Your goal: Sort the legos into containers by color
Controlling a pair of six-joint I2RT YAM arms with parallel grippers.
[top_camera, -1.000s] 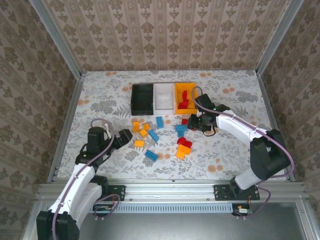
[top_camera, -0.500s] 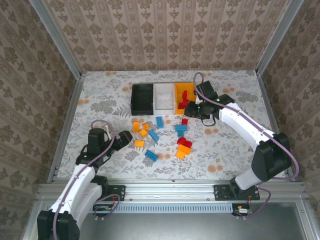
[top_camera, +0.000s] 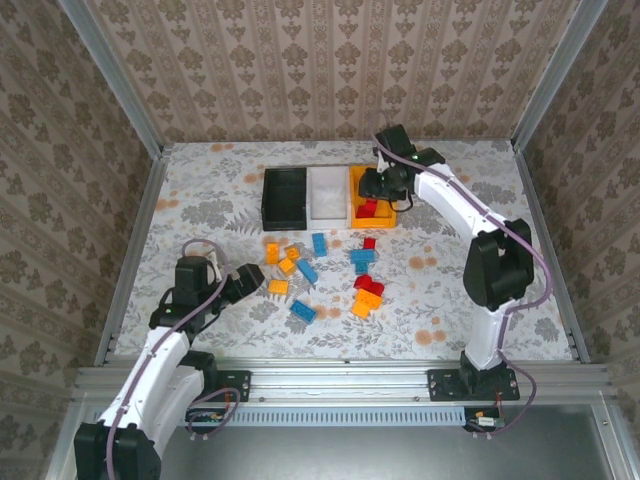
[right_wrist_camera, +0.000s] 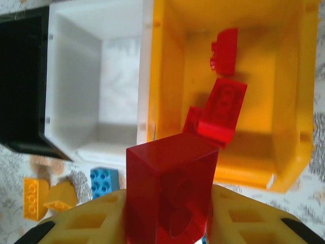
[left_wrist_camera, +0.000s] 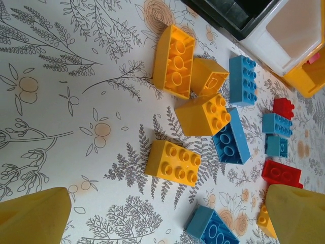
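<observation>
Top external view: the right gripper (top_camera: 372,184) hangs over the orange bin (top_camera: 355,215), the right end of three joined containers near the middle of the bench's far edge. The white bin (top_camera: 327,195) is in the centre and the black bin (top_camera: 284,198) on the left. From the right wrist view, its jaws are pinched narrow on a red brick (right_wrist_camera: 170,188), held above the orange bin's near rim. Several red bricks (right_wrist_camera: 223,107) lie inside that bin.

The loose legos (top_camera: 320,270), blue, orange-yellow and red, are scattered mid-bench between the bins and the near edge. The left gripper (top_camera: 245,283) sits low just left of them, jaws spread wide and empty. Its yellow fingers (left_wrist_camera: 35,213) frame the nearest bricks in the left wrist view.

The bench (top_camera: 200,210) has a pale floral covering with grey leaves and orange blooms. Patterned wallpaper (top_camera: 330,60) closes three sides, with aluminium posts (top_camera: 110,70) at the far corners.
</observation>
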